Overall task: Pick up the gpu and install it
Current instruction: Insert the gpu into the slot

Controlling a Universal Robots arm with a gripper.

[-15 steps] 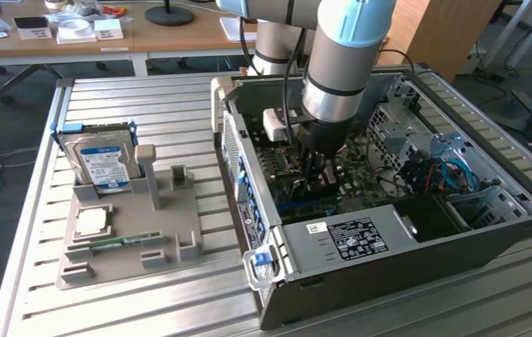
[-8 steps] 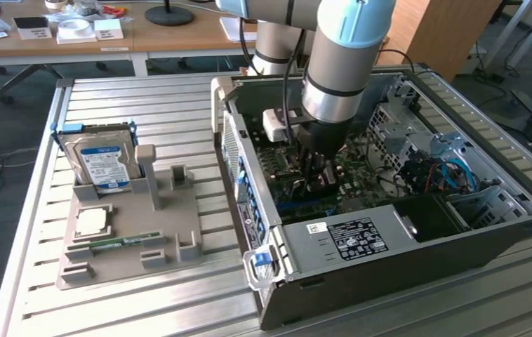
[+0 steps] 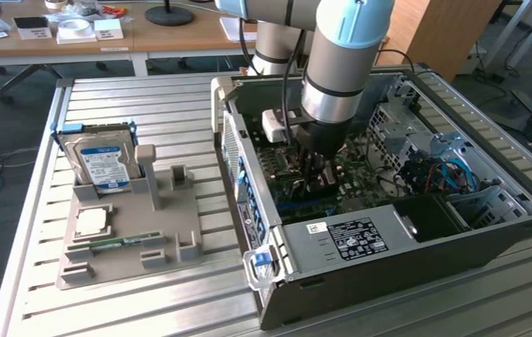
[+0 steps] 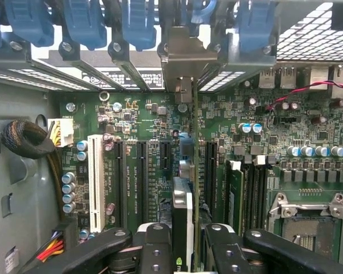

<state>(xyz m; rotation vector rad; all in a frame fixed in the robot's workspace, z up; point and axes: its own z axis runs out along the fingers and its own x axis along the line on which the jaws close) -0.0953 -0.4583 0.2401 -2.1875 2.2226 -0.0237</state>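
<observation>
In the wrist view the gpu [image 4: 182,212] shows edge-on, standing upright over the green motherboard [image 4: 308,154]. Its silver bracket [image 4: 180,57] reaches up to the case's rear slot openings. My gripper [image 4: 183,252] is shut on the card, with a black finger [image 4: 154,251] on each side of it. The card's lower edge sits among the black expansion slots [image 4: 142,177]; I cannot tell whether it is fully seated. In the exterior view my gripper [image 3: 318,172] reaches straight down into the open computer case [image 3: 388,267], over the motherboard.
A grey holder [image 3: 130,242] on the slatted table, at the exterior view's left, carries a silver hard drive [image 3: 102,165], a CPU [image 3: 92,223] and a RAM stick [image 3: 116,243]. Inside the case are the power supply [image 3: 360,237], blue cables [image 3: 453,172] and blue slot latches [image 4: 83,23].
</observation>
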